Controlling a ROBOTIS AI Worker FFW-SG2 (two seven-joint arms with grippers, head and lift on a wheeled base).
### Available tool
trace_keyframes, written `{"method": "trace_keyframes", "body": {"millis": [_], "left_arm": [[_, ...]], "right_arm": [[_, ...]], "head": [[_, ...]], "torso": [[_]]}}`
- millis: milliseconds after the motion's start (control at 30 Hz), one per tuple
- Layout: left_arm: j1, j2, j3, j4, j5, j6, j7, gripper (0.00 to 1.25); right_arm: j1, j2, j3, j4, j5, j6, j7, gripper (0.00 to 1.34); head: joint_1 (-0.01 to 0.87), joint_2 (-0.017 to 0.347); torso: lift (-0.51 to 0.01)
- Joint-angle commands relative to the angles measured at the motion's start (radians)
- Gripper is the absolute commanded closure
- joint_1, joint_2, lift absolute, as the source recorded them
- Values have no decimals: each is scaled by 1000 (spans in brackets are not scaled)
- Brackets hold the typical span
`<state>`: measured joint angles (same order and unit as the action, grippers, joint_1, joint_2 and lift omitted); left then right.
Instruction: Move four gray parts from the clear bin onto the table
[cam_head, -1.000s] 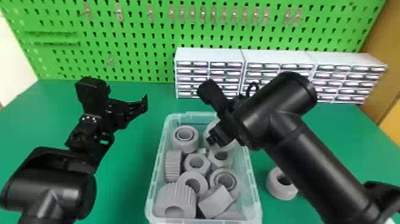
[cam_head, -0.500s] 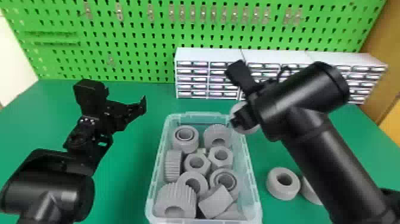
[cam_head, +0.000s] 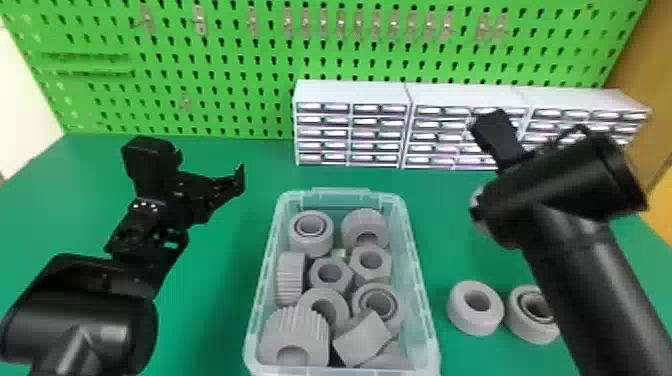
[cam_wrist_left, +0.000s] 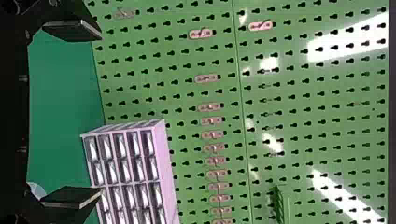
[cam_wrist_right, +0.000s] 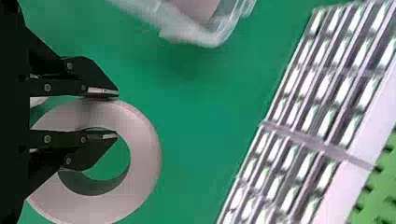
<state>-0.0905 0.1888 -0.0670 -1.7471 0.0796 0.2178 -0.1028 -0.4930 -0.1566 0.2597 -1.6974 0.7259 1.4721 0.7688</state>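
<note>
In the head view the right gripper (cam_head: 477, 207) is over the table right of the clear bin (cam_head: 432, 345), mostly behind its own arm. In the right wrist view that gripper (cam_wrist_right: 103, 113) is shut on the wall of a gray ring (cam_wrist_right: 144, 158), one finger inside its hole and one outside. Several gray parts (cam_head: 311, 232) lie in the bin. Two gray rings, one plain (cam_head: 462, 312) and one with an inner ring (cam_head: 527, 325), lie on the table at the right. The left gripper (cam_head: 240, 180) is parked left of the bin; in the left wrist view the gripper (cam_wrist_left: 100, 114) stands open and holds nothing.
White drawer cabinets (cam_head: 352, 92) stand along the back of the green table (cam_head: 215, 300), before a green pegboard (cam_head: 240, 85). My right forearm (cam_head: 595, 280) passes above the table's right side, partly covering one ring.
My right gripper has lifted a gray ring out of the bin's far right part and carried it rightward past the rim. The ring with an inner ring on the table came into view from behind the arm.
</note>
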Motion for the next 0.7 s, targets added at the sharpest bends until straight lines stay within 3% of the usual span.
{"method": "trace_keyframes", "body": {"millis": [0,167,300,500,667], "left_arm": [[0,0,-2,0,2,0,0,113],[-2,-2,-4,0,5,0,0,113],[0,-2,-8,0,5,-2,0,113],[-5,-2,-14,1,3,0,2,113],[-8,-2,-17,4,3,0,2,113]], "right_arm": [[45,-11,-69,4,-5,-26,0,1050],[71,-9,-125,41,-11,-75,0,1050],[62,-14,-151,102,-68,-150,0,1050],[30,-21,-162,202,-198,-271,0,1050],[10,-12,-135,266,-226,-342,-2,1050]], "head": [[678,34],[678,34],[678,34],[678,34],[678,34]], "torso": [[-50],[-50],[-50],[-50],[-50]]}}
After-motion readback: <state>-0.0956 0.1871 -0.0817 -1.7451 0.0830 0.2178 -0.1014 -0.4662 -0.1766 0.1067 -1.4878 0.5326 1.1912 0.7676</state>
